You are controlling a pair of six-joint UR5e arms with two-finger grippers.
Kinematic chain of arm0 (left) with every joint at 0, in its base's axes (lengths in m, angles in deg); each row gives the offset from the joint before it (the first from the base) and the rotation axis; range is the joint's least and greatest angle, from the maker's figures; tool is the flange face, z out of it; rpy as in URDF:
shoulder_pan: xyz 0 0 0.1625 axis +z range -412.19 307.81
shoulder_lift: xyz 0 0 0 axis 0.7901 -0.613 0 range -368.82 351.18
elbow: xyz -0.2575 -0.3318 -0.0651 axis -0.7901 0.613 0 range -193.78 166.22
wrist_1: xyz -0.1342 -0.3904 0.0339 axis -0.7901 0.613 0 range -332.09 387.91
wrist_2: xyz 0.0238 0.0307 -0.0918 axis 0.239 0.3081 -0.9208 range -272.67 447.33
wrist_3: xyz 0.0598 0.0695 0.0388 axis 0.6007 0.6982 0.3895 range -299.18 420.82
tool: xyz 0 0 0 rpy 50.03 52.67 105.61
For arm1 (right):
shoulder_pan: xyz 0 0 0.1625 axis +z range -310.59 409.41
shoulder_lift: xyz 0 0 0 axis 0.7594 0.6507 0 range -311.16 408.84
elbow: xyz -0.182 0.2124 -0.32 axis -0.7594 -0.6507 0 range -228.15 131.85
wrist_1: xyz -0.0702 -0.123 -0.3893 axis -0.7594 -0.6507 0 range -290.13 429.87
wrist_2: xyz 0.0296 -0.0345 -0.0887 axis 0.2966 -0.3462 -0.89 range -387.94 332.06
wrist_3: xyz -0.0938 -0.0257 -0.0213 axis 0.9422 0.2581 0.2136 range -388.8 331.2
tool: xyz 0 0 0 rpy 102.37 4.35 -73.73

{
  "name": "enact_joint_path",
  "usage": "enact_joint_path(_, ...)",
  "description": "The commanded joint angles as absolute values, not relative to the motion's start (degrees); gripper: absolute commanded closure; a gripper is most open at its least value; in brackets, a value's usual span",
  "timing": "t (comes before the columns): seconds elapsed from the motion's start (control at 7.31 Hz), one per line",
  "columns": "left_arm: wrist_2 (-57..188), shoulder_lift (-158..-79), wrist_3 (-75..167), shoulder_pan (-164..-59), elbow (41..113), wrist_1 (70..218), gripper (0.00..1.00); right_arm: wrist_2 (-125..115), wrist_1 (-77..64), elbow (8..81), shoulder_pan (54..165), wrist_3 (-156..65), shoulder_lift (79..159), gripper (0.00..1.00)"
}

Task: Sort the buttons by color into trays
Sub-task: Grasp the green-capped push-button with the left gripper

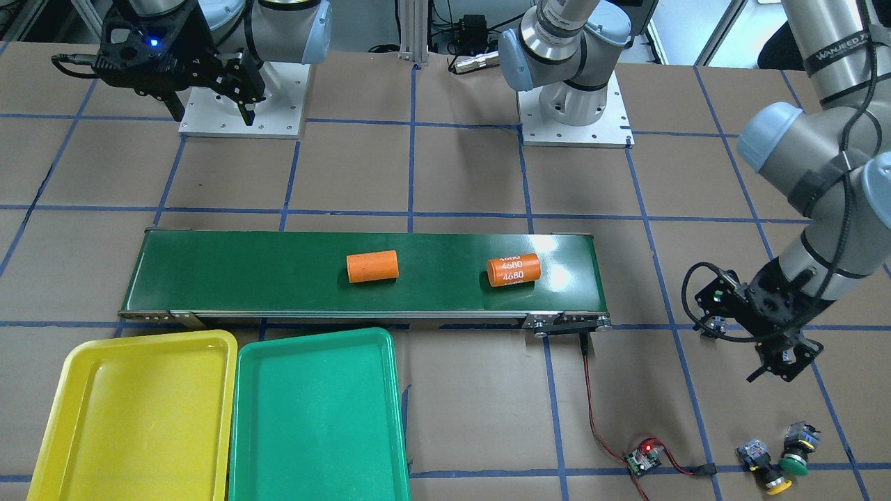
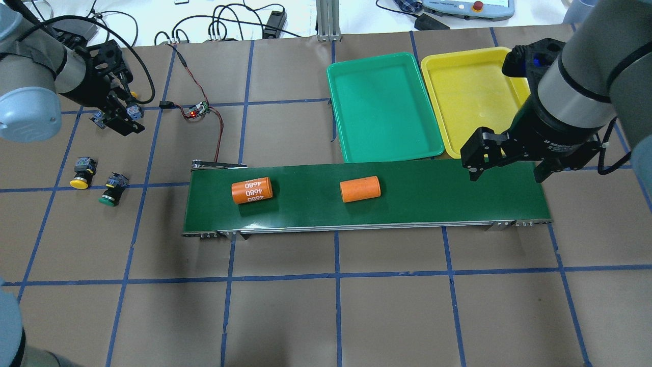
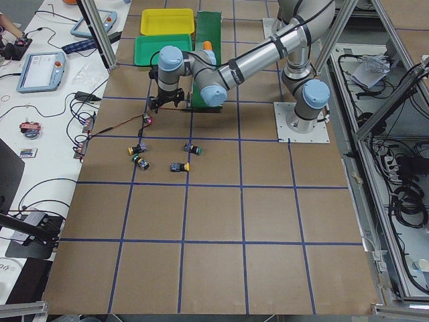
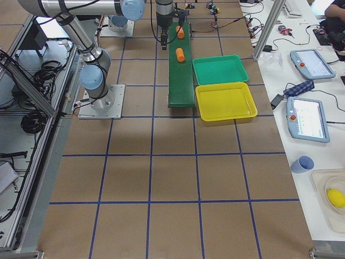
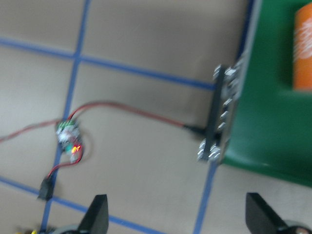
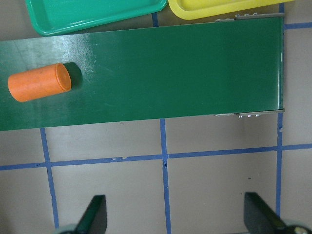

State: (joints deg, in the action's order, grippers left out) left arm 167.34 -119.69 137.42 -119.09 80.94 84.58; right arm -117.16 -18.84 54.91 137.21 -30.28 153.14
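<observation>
Greatest hazard at the pick itself: yellow-capped button (image 2: 81, 173) and green-capped button (image 2: 113, 188) lying tipped over just beside each other, so easy to knock one while closing on the other, or to pinch a round cap and squirt it loose. Easy too to snag the red wire (image 5: 131, 108) or small circuit board (image 5: 68, 136) near the left gripper (image 5: 178, 217), fingers spread, nothing between them. Wrong to take the plain orange cylinder (image 2: 360, 189) or the 4680 cylinder (image 2: 252, 190) on the conveyor belt (image 2: 433, 193) for a button. Right gripper (image 6: 175, 217) likewise spread and bare, above the belt's other end. Small switches, dark bodies, mushroom caps; third button (image 3: 137, 149) and fourth button (image 3: 141, 162) close by, colours hard to tell. All four on the table at the robot's left, well apart from green tray (image 2: 382, 102) and yellow tray (image 2: 468, 97), neither holding a button yet.
</observation>
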Motion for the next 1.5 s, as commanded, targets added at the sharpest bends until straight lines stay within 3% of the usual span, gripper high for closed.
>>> enact_joint_path(0.0,169.2,-123.4,129.4,-113.7,81.7,84.4,0.00,-117.2,-18.9,54.9,137.2,-30.2,153.1,0.00)
enact_joint_path(0.41,172.2,-125.5,102.6,-111.8,85.4,82.3,0.00,-117.3,-18.9,55.1,137.2,-30.0,152.9,0.00)
enact_joint_path(0.96,176.7,-124.0,98.8,-111.8,99.2,69.2,0.00,-118.3,-18.9,55.2,137.2,-29.9,153.0,0.00)
enact_joint_path(1.09,178.6,-123.3,98.9,-111.8,99.5,69.7,0.06,-119.0,-18.9,55.2,137.2,-29.9,153.0,0.00)
enact_joint_path(1.23,178.9,-123.0,98.9,-111.9,99.3,69.7,0.26,-119.3,-18.9,55.2,137.2,-29.9,152.9,0.00)
enact_joint_path(1.37,180.0,-122.8,98.9,-111.9,99.2,69.7,0.67,-119.3,-18.8,55.3,137.2,-29.9,152.9,0.00)
